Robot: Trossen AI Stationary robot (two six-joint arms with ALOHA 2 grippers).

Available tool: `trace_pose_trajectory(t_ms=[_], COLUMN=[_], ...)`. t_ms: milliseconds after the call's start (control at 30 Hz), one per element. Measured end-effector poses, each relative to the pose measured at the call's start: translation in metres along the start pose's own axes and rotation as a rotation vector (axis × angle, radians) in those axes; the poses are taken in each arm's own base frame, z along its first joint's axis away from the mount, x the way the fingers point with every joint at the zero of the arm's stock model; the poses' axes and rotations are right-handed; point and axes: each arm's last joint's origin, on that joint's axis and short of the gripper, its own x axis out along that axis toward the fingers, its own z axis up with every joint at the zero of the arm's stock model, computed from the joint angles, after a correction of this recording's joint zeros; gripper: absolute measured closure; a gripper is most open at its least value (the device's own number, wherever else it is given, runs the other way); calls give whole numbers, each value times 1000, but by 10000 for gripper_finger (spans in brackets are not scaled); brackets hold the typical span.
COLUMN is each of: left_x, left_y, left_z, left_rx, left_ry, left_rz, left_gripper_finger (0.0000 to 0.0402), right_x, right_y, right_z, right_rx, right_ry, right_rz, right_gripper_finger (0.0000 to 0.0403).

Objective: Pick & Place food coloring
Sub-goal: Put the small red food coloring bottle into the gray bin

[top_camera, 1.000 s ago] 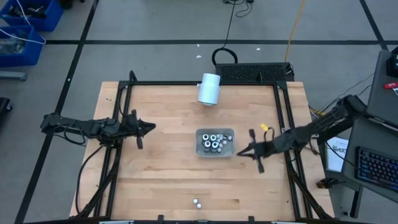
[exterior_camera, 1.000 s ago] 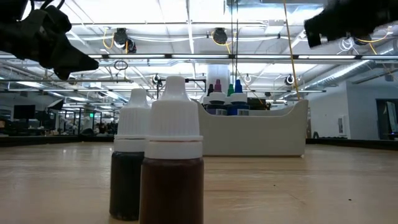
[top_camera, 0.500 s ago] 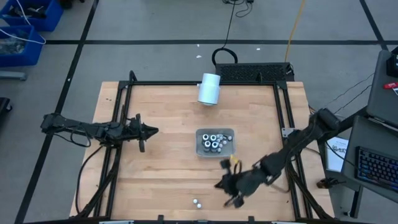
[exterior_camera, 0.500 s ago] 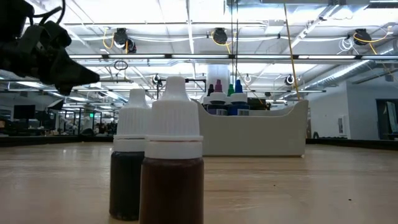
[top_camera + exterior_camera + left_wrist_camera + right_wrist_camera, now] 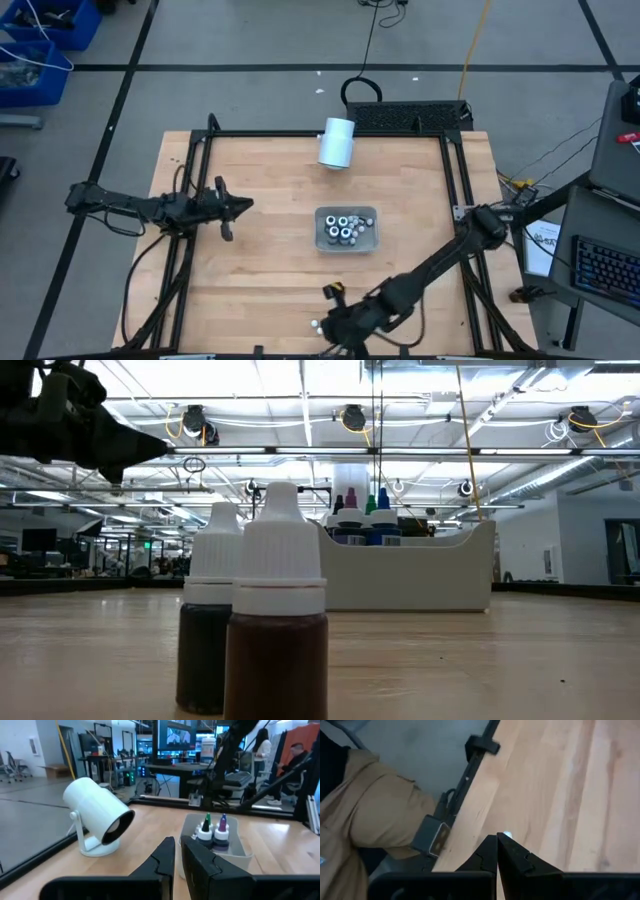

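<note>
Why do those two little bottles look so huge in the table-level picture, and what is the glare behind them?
In the low view the two food coloring bottles stand right at the lens, so they loom; the ceiling lights blow out white. In the high view the same bottles are specks.

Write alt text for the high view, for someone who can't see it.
Overhead view of a wooden table: the right gripper, shut, reaches toward two loose food coloring bottles at the near edge. A grey tray of more bottles sits mid-table, a white cylinder at the far edge, the left gripper waiting left.
</note>
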Motion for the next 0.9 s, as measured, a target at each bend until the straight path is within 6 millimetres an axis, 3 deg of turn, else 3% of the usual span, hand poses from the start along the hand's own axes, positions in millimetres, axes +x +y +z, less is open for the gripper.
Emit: trace_pose_trajectory(t_ms=[233,733,900], left_x=[0,0,0], left_y=[0,2,2], left_z=[0,0,-1], left_rx=[11,42,29], left_ry=[-2,5,13], left_rz=[8,54,54], left_gripper_finger=[366,366,366], right_x=[42,46,47], right_y=[2,-13,-10], right_z=[-14,2,2], right_rx=[-142,-88,-111], right_ry=[105,-26,-54], right_rz=[57,30,42], right_gripper_finger=[403,402,376])
